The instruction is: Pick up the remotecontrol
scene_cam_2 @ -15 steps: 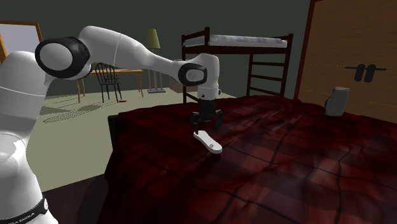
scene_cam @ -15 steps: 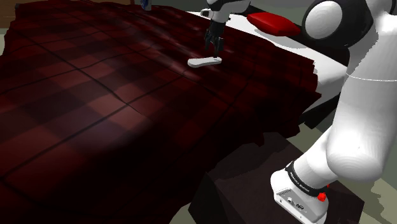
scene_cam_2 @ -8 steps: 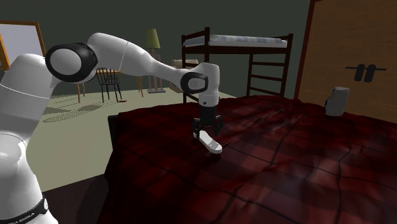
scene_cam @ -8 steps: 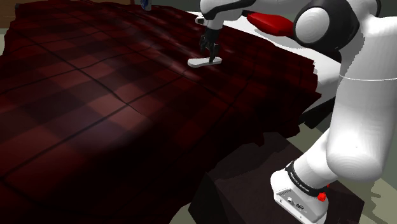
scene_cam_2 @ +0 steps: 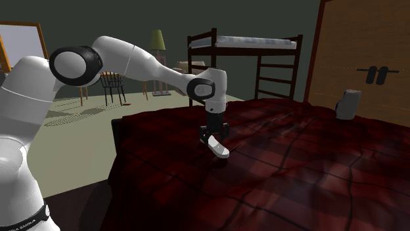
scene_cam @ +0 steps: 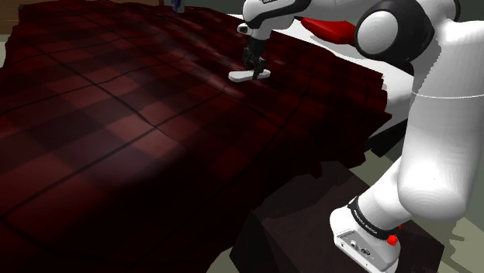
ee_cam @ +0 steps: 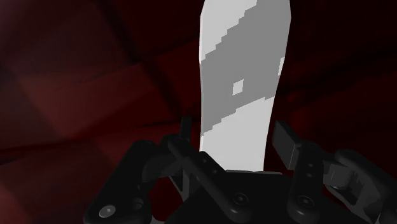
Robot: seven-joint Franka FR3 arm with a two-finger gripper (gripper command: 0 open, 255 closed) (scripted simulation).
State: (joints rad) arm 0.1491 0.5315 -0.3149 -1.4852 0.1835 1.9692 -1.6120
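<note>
A white remote control (scene_cam: 240, 77) lies on the dark red plaid bedspread (scene_cam: 116, 116), near its far right side in the shoulder view. My black gripper (scene_cam: 254, 70) stands straight down over the remote's right end, its fingers open on either side of the remote. From the second exterior view the gripper (scene_cam_2: 210, 138) sits on the far end of the remote control (scene_cam_2: 220, 149). In the wrist view the remote control (ee_cam: 245, 76) runs away from the hand, between the gripper (ee_cam: 234, 137) fingers (ee_cam: 186, 127), and it rests on the cover.
A red pillow (scene_cam: 333, 29) lies on the white mattress (scene_cam: 403, 77) behind the arm. My stand (scene_cam: 341, 233) is beside the bed's edge. A grey object (scene_cam_2: 348, 104) sits far across the bed. A bunk bed (scene_cam_2: 243, 46) and a wardrobe (scene_cam_2: 368, 59) are behind.
The gripper came down from above the remote onto its end. Its fingers are still open around the remote. The remote has not shifted.
</note>
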